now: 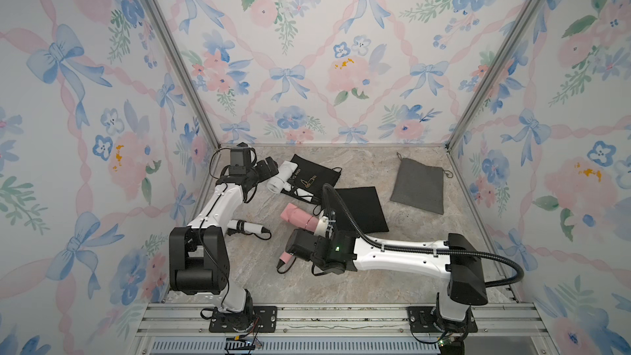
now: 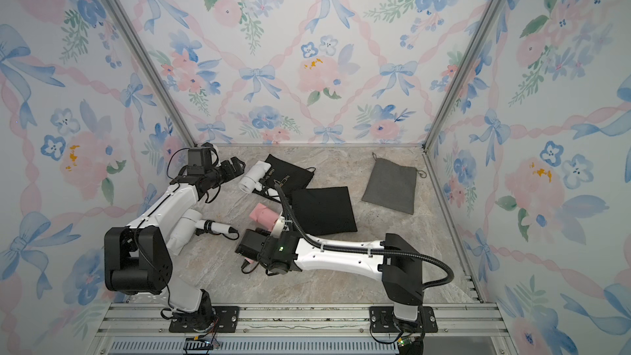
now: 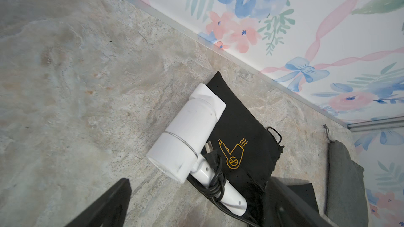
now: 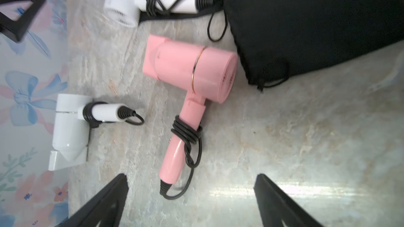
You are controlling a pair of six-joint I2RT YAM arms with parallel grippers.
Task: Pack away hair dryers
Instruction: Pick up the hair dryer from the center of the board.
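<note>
Left gripper gapes wide, empty, just beside the white dryer lying on the black pouch. Right gripper spreads wide, touching nothing, above the pink dryer on the table.

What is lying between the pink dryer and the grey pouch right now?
The plain black pouch lies flat between the pink dryer and the grey pouch. It shows in both top views.
</note>
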